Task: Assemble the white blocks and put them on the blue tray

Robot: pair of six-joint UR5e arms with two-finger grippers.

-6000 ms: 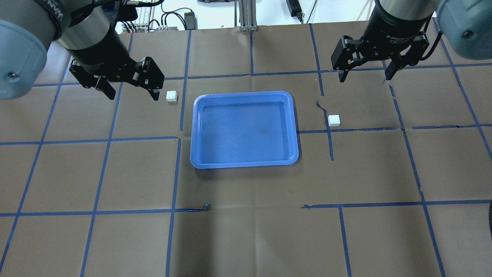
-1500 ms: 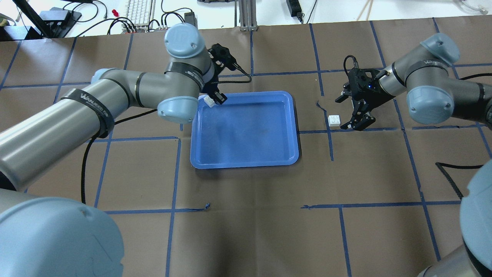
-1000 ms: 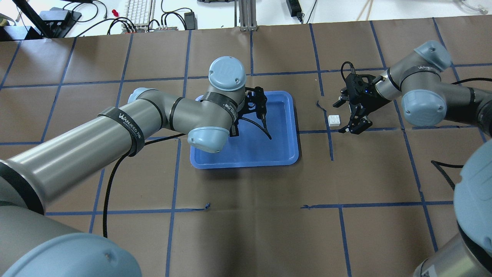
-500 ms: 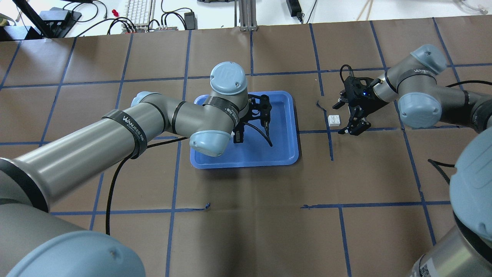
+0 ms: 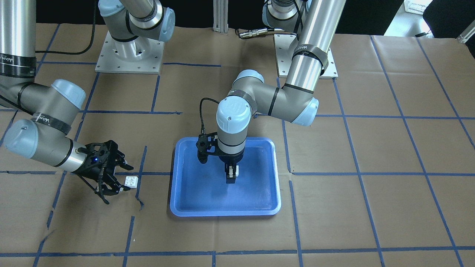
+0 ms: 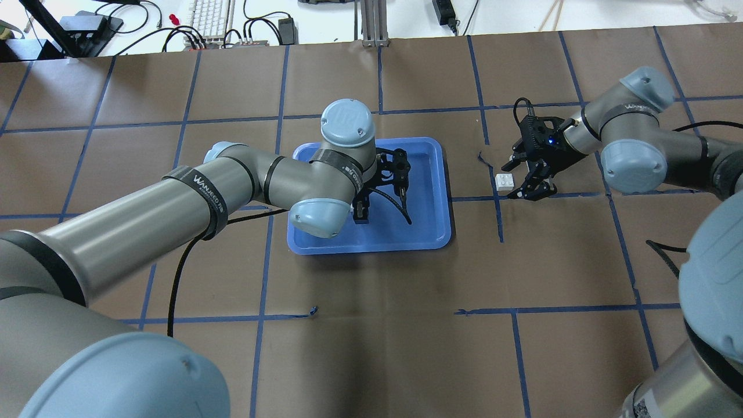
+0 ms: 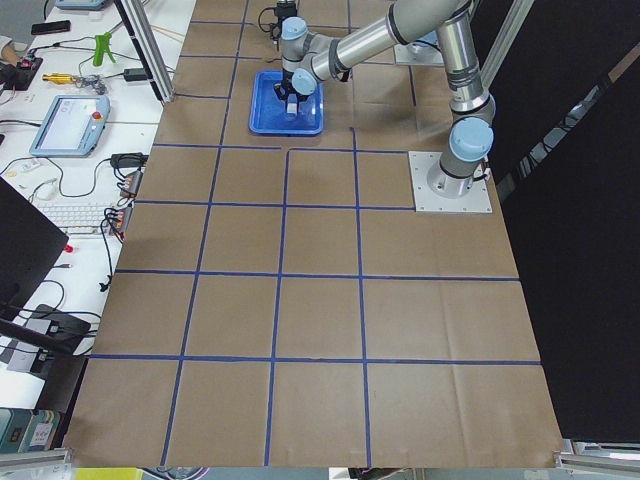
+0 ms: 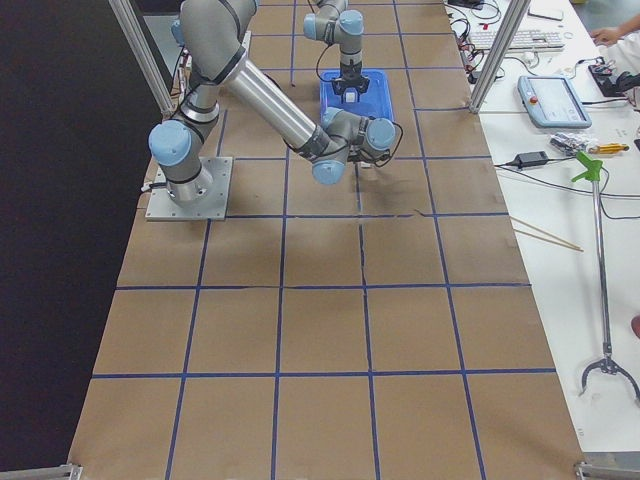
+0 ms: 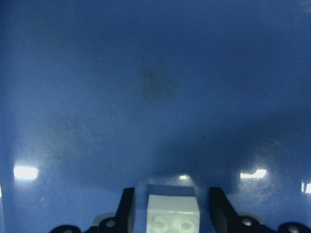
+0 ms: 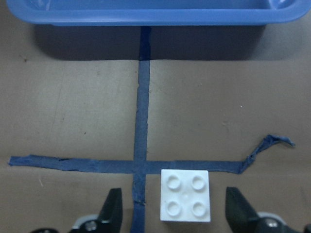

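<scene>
The block in the tray sits between my left fingers [image 9: 218, 208], which are opening on its two sides and point straight down; I can see it white between the black tips in the front view too, near the middle of the tray [image 5: 207, 196]; whether it touches the tray's floor I cannot tell, since the wrist camera shows only a shadow under it.

The loose block [image 10: 186, 195] lies on the table [image 6: 371, 360] to the right of the tray, well clear of its rim, four studs up; its edge nearest the tray is against a strip of blue tape [image 10: 141, 121], just beside a crossing of two strips.

My right fingers [image 10: 236, 206] are spread wide and hold nothing; they are low at the table with one on each side of the loose block, and a gap shows on either side, so neither touches it.

The left arm [image 6: 174, 197] comes in from the left and its wrist hangs over the middle of the tray; a black cable [image 6: 400, 204] loops from the wrist above the tray's floor.

The right arm [image 6: 633, 162] comes in from the right, bent low, with its wrist turned toward the tray; a small blue light shows on that wrist.

The table is covered in brown paper marked off in squares by the tape.
</scene>
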